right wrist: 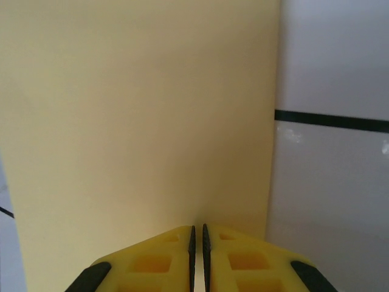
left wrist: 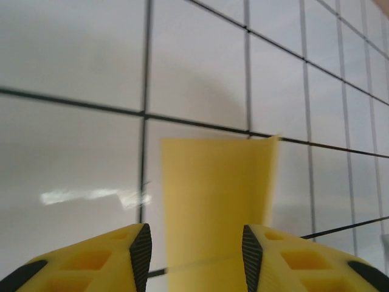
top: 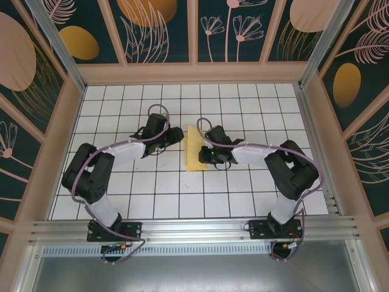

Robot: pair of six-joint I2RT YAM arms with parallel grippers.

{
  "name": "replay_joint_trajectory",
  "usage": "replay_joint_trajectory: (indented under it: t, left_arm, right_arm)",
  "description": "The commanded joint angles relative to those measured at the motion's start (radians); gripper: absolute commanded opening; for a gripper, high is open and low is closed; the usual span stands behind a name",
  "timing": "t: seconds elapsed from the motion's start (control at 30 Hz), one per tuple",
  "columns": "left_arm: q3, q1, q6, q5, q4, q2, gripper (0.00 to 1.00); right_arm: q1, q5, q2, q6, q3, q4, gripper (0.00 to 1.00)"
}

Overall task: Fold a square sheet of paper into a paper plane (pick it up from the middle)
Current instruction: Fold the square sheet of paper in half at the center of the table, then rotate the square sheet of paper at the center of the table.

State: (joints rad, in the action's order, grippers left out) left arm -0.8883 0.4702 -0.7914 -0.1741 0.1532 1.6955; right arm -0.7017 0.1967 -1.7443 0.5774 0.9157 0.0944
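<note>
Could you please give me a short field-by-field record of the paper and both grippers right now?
Table: white grid tiles
Paper: yellow, narrow strip, lying near the centre, between the grippers
Left gripper: jaws open, paper seen between them
Right gripper: jaws shut, over the paper

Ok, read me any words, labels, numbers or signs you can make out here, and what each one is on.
None: no words, numbers, brands or signs can be read. The sheet of paper is blank yellow, the table carries plain black grid lines, and the walls bear plant patterns.
</note>
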Motion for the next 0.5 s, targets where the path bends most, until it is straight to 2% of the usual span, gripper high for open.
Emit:
replay_joint_trajectory:
  t: [0.0, 0.13, 0.3, 0.47]
  left_arm:
    - [0.062, -0.017, -0.021, 0.06, 0.012, -0.075, 0.5]
    - [0.13, -0.034, -0.021, 0.089, 0.013, -0.13, 0.55]
    - [0.207, -0.063, -0.012, 0.1, -0.001, -0.201, 0.58]
    - [0.27, -0.073, -0.02, 0.108, -0.018, -0.27, 0.58]
  right_arm:
    - [-0.048, -0.054, -0.033, 0.103, 0.024, 0.08, 0.15]
    - [-0.105, -0.048, -0.065, 0.19, 0.051, 0.113, 0.15]
    - [-0.143, 0.02, -0.098, 0.275, 0.133, 0.069, 0.15]
    - [-0.126, 0.003, -0.123, 0.234, 0.239, 0.082, 0.16]
